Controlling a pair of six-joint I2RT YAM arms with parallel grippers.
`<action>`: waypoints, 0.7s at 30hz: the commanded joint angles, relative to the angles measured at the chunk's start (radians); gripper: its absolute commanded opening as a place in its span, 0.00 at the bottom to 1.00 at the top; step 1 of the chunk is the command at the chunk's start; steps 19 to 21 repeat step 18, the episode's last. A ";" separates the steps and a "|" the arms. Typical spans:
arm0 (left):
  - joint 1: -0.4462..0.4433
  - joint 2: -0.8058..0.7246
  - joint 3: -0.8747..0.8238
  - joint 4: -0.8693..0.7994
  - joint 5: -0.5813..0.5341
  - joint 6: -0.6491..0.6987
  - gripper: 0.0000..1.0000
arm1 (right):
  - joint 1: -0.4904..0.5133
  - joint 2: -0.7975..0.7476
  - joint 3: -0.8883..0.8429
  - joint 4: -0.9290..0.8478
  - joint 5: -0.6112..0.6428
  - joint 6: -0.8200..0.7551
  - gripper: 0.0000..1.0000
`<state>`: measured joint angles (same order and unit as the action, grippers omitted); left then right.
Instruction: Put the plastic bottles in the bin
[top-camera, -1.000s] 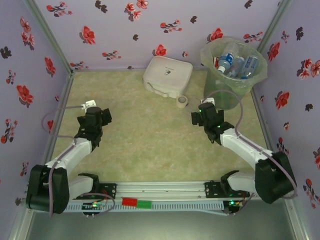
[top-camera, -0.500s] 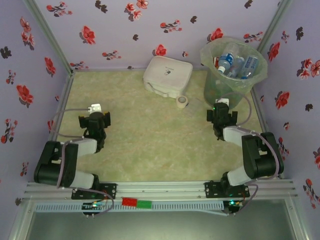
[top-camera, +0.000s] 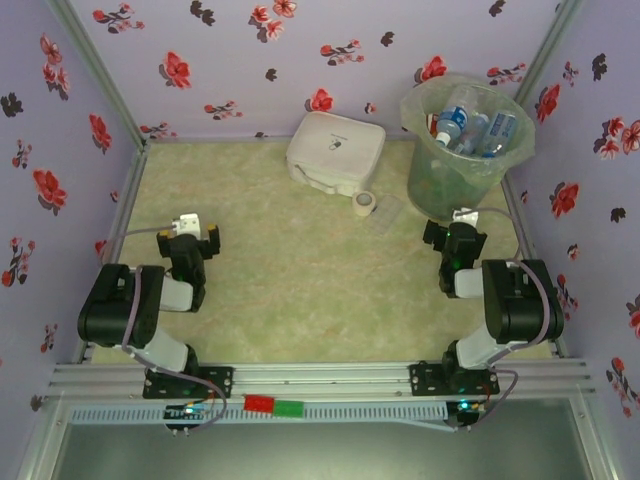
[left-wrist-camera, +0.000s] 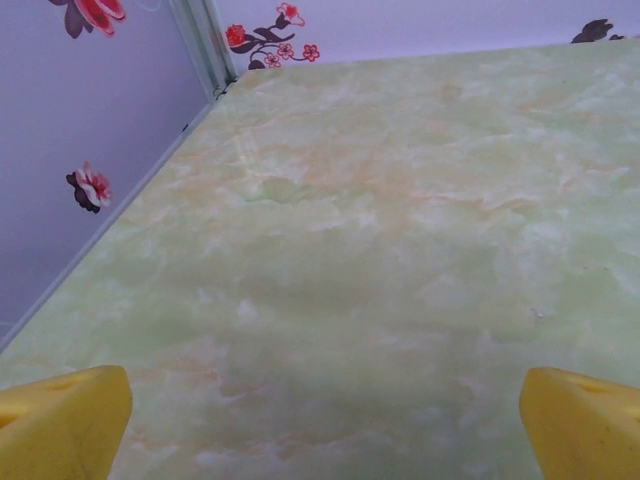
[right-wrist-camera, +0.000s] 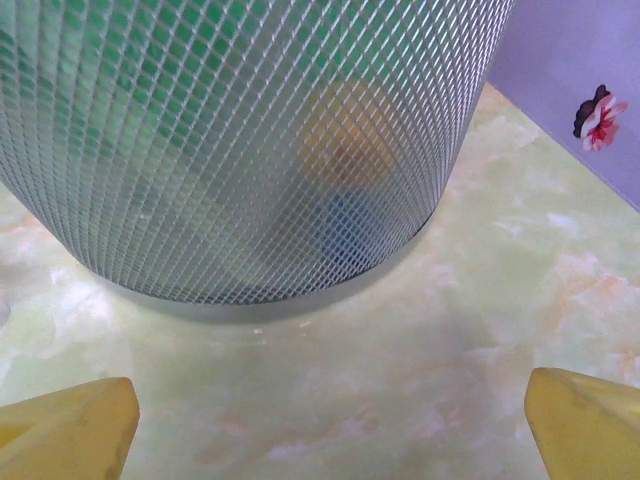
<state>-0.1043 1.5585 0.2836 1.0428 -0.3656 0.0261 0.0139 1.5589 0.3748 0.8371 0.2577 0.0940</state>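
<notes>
Top: the bottles (top-camera: 470, 127) sit inside the bin (top-camera: 440, 185) at the counter's (top-camera: 300, 290) far right corner; the job looks finished.
Left wrist: left end effector (left-wrist-camera: 320, 430) spread wide, empty.
Right wrist: right end effector (right-wrist-camera: 330, 430) spread wide, empty, facing the bin.

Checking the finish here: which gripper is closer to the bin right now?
Right. The right gripper sits just in front of the bin, facing its base. The left gripper is far off to the bin's left.

Bin (right-wrist-camera: 250, 150) recorded grey-green, diamond-meshed; plastic bottles (top-camera: 497, 132) at 1 o'clock blue-labelled; table (left-wrist-camera: 380, 250) marbled pale green; walls (top-camera: 230, 60) lilac, red-flowered; box (top-camera: 335, 150) white.
</notes>
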 joint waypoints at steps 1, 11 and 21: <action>0.003 0.011 0.009 0.056 0.002 0.006 1.00 | 0.009 0.002 -0.005 0.086 0.014 0.013 1.00; 0.007 0.007 0.057 -0.008 -0.006 -0.007 1.00 | 0.009 0.001 0.006 0.061 -0.009 0.007 1.00; 0.025 0.003 0.078 -0.057 0.000 -0.033 1.00 | 0.011 -0.002 0.002 0.062 -0.007 0.007 1.00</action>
